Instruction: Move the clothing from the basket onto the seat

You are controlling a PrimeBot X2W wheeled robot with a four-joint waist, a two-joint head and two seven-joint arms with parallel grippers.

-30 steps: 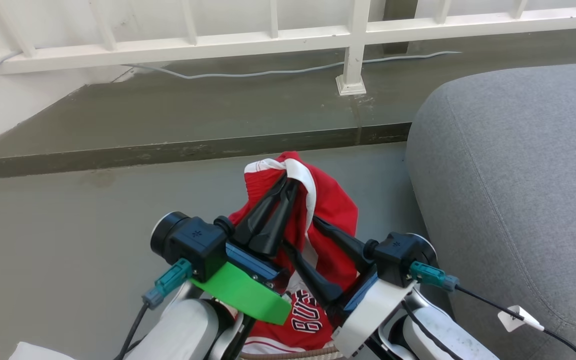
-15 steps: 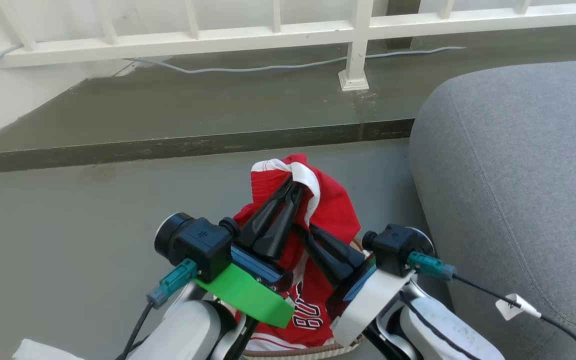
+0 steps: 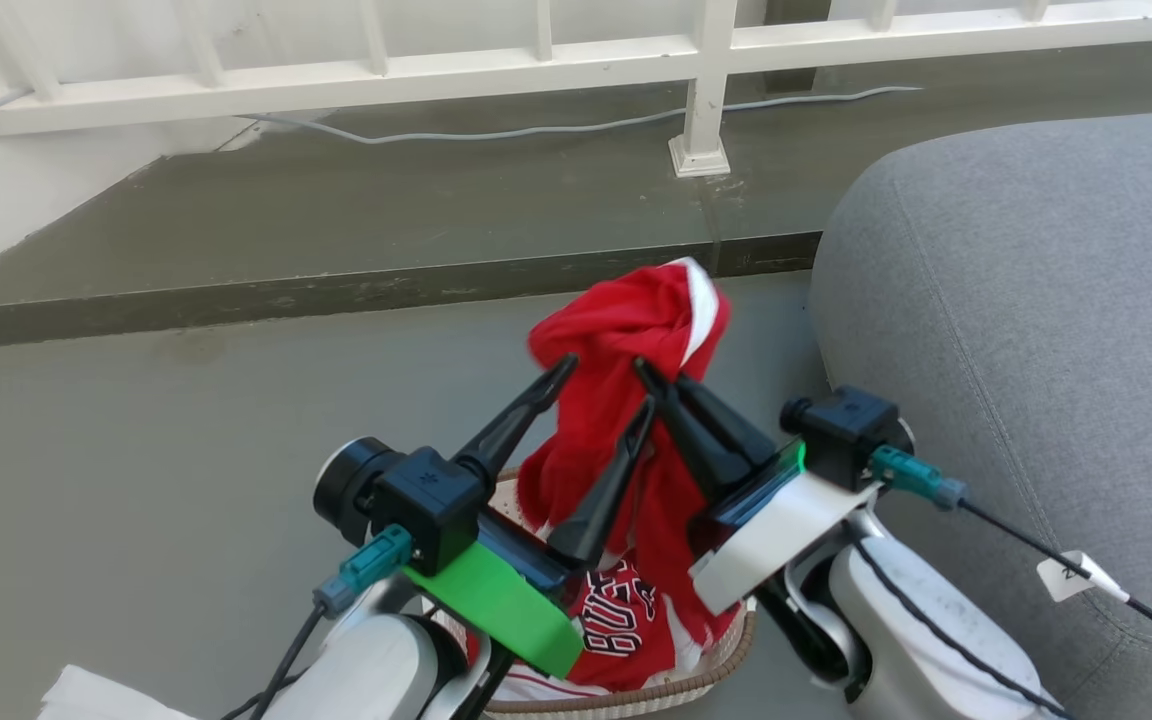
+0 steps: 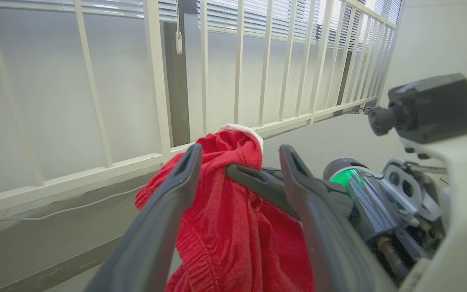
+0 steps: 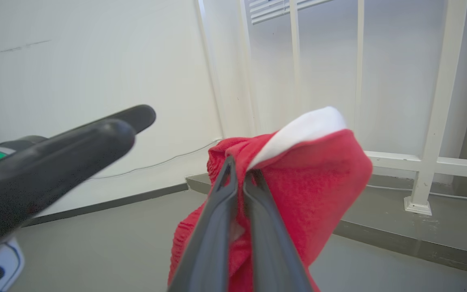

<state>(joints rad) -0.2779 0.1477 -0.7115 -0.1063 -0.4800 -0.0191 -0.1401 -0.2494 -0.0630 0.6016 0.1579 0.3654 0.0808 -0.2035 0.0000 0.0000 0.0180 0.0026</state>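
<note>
One red garment [image 3: 626, 330] with white trim hangs bunched above the basket [image 3: 726, 665]. My right gripper [image 3: 658, 375] is shut on its upper folds; in the right wrist view the gripper [image 5: 239, 166] pinches the red garment [image 5: 318, 170] just below the white trim. My left gripper [image 3: 607, 385] stands open, its fingers either side of the hanging cloth without pinching it. The left wrist view shows the left gripper [image 4: 240, 152] spread around the red garment [image 4: 225, 211]. A second red garment [image 3: 621, 625] with black-and-white lettering lies in the basket. The grey seat [image 3: 1016, 330] is to the right.
A raised concrete step [image 3: 336, 290] crosses the floor beyond the basket, with a white railing [image 3: 436, 70], its post base [image 3: 699, 155] and a grey cable [image 3: 496, 130] behind. A white sheet [image 3: 96, 695] lies at the lower left. A tagged cable [image 3: 1076, 575] trails over the seat.
My left gripper has opened and let go of the garment's white trim. My right gripper has shut on the garment and raised it up and to the right.
</note>
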